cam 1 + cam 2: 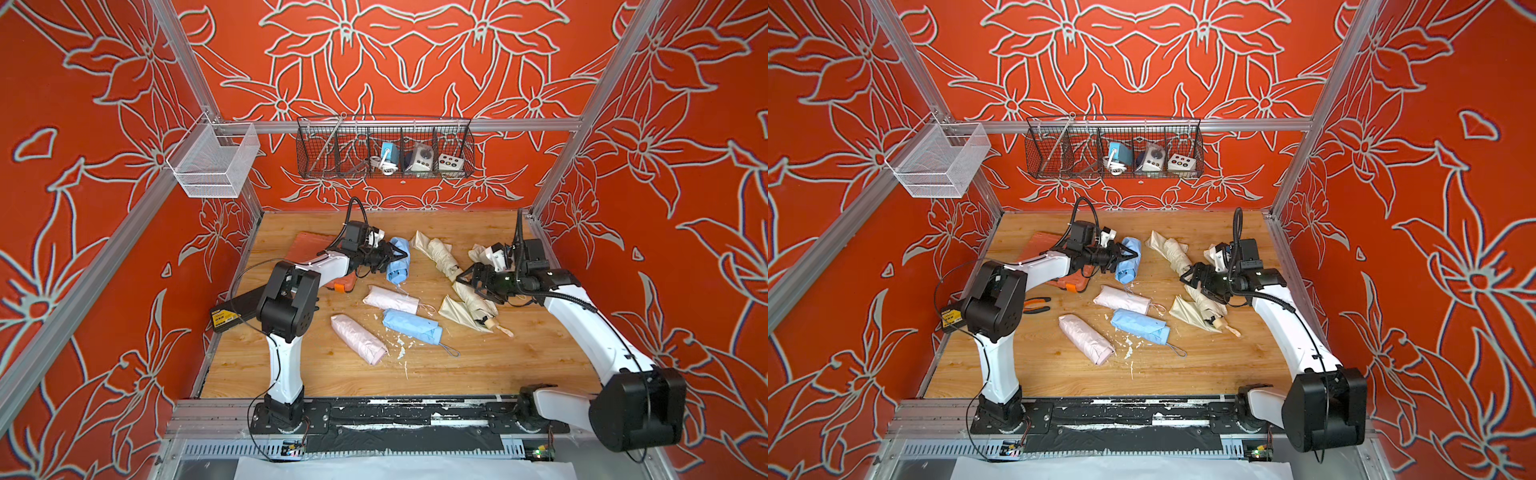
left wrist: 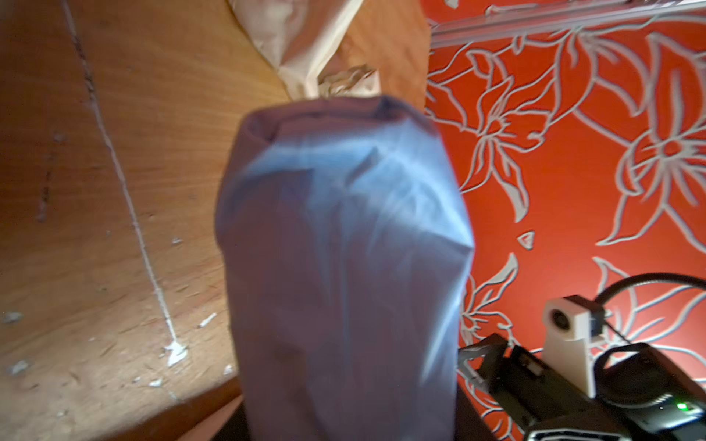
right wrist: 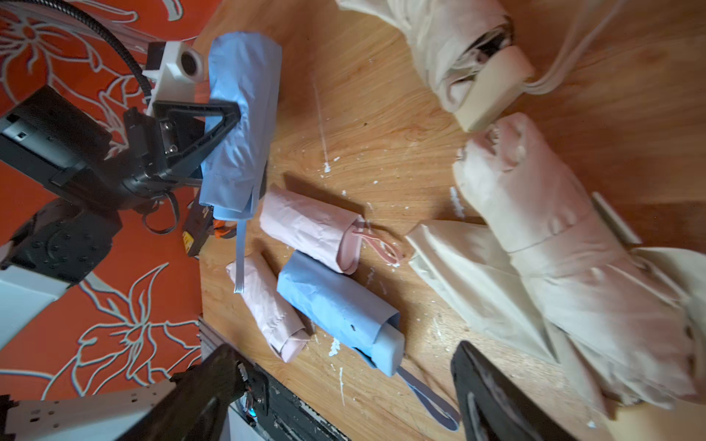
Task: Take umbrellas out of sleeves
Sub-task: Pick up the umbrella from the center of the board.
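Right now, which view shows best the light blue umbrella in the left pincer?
The right wrist view: the light blue umbrella shows nearly whole, left pincer clamped on it, strap hanging. Left wrist shows it close and blurred; both top views show it small.

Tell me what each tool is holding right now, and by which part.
The left tool clamps the far light blue umbrella across its middle. The right tool is open above the cream umbrellas, holding nothing.
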`<action>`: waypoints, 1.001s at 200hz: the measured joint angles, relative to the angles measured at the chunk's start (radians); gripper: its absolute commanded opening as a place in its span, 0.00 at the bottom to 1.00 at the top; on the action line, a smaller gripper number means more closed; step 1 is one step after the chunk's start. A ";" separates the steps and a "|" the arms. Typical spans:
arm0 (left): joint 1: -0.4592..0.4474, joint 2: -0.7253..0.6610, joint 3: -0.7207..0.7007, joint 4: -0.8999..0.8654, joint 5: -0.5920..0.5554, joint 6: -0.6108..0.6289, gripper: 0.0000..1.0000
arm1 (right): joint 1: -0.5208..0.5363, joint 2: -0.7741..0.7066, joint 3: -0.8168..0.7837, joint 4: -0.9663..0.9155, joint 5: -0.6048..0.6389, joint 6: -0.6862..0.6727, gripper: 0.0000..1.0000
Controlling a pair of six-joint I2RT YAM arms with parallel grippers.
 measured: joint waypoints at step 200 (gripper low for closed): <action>0.006 -0.213 -0.319 0.402 -0.078 -0.470 0.41 | 0.460 0.297 0.232 0.318 0.138 0.196 0.59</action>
